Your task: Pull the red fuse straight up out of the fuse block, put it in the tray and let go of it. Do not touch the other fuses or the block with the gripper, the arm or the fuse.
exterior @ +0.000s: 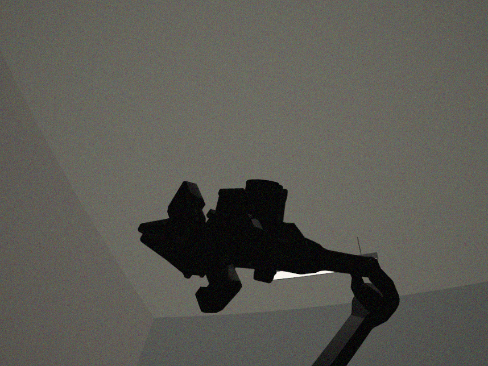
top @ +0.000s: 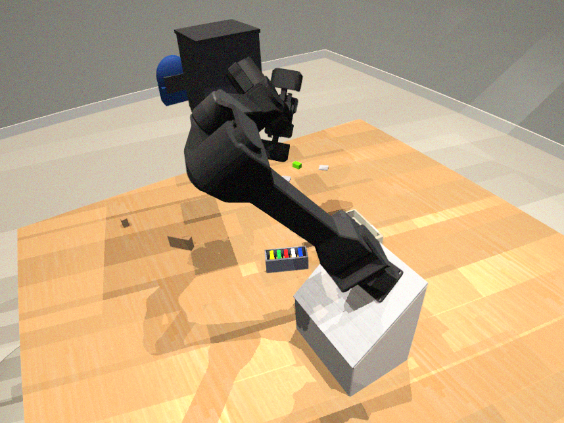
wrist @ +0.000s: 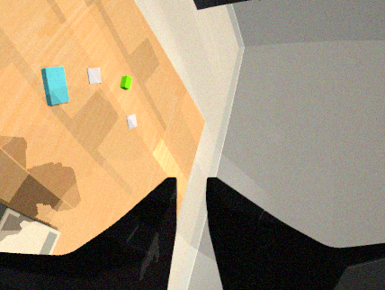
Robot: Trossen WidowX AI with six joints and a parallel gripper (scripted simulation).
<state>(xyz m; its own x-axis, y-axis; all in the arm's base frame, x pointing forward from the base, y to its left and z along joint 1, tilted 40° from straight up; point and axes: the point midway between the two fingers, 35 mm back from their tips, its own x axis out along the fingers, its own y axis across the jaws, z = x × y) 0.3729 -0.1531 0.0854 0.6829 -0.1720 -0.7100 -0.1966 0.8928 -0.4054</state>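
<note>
The dark fuse block (top: 286, 263) sits on the wooden table (top: 136, 364) and holds a row of coloured fuses. The red fuse (top: 285, 253) stands in the middle of that row. The beige tray (top: 367, 224) is to the block's right, mostly hidden behind my arm. The corner of what looks like the tray (wrist: 50, 239) also shows in the wrist view. My gripper (top: 279, 146) (wrist: 192, 187) is raised high above the far part of the table, far from the block. Its fingers are shut with only a narrow gap and nothing between them. In the exterior view my arm (exterior: 236, 236) is only a dark silhouette.
A green cube (top: 296, 164) (wrist: 126, 82), white tiles (top: 323, 167) (wrist: 131, 121) and a cyan block (wrist: 55, 86) lie at the far side. My arm is mounted on a grey box (top: 364, 328). A dark cabinet (top: 218, 59) stands behind. Small dark pieces (top: 179, 242) lie to the left.
</note>
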